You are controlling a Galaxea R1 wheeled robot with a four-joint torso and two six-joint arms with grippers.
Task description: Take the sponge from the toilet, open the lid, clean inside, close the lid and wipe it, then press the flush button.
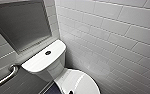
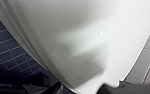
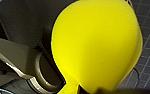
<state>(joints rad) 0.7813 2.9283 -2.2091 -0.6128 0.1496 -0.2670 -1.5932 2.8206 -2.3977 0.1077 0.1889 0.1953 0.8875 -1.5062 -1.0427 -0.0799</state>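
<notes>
In the head view a metal grab rail [image 1: 6,76] is running along the left wall below a dull framed panel [image 1: 22,23]. Right of them the toilet [image 1: 52,68] is standing against the white tiled wall [image 1: 116,37], with the flush button [image 1: 48,52] showing dark in the centre of the tank top and the lid [image 1: 78,81] lying shut over the bowl. The left gripper [image 2: 82,91] is hovering very close to a glossy white curve of the toilet, beside dark blue floor tiles [image 2: 6,57]; how wide it is standing I cannot tell. The right gripper [image 3: 88,90] is pinching the sponge [image 3: 96,42] by one end, off the toilet and above the floor. That narrow hold is probably the weak point: a soft block pinched at its edge could be twisting loose or dropping once pressed on slick ceramic. The left gripper could also be sliding off the smooth lid. The sponge is showing bright yellow, smooth-faced and bulging into a rounded swell.
</notes>
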